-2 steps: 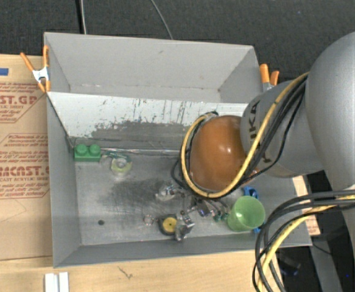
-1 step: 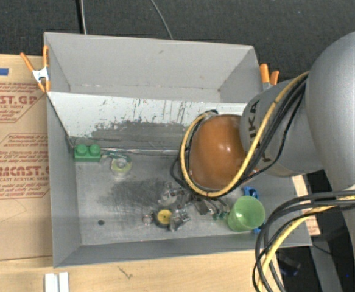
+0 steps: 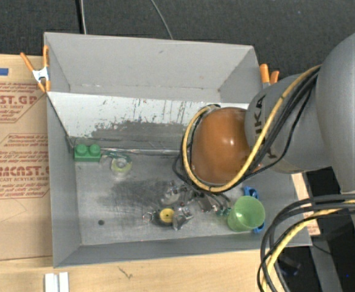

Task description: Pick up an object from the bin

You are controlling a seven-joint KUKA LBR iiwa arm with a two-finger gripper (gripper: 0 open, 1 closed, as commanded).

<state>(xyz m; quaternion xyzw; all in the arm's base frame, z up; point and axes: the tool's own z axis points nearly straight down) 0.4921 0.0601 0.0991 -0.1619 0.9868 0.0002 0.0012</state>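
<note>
1. Grey metal walls of the bin (image 3: 64,212) frame a scuffed floor in the middle of the frame. The bin sits on a pale wooden counter (image 3: 183,272) that runs along the bottom edge.
2. From the right of the frame the arm (image 3: 323,126) reaches in. It ends in a rounded orange-brown cover (image 3: 220,145) with yellow and black cables looped around it.
3. Just under that cover, the pincer (image 3: 188,207) is down near the bin floor at the lower centre of the frame. Its metal parts overlap from this angle, so I cannot tell whether it is wide or narrow, or whether it holds anything.
4. A small yellow round thing (image 3: 165,215) lies just left of the pincer, near the front wall. It is the nearest thing to the pincer, but whether they touch cannot be told.
5. At the lower right of the bin lies a light green cup (image 3: 246,213), with a blue piece (image 3: 252,193) showing at its edge.
6. A green studded block (image 3: 87,152) sits at the left, at the foot of the back wall. A small pale clear thing (image 3: 121,165) lies just to its right. Both are well apart from the pincer.
</note>
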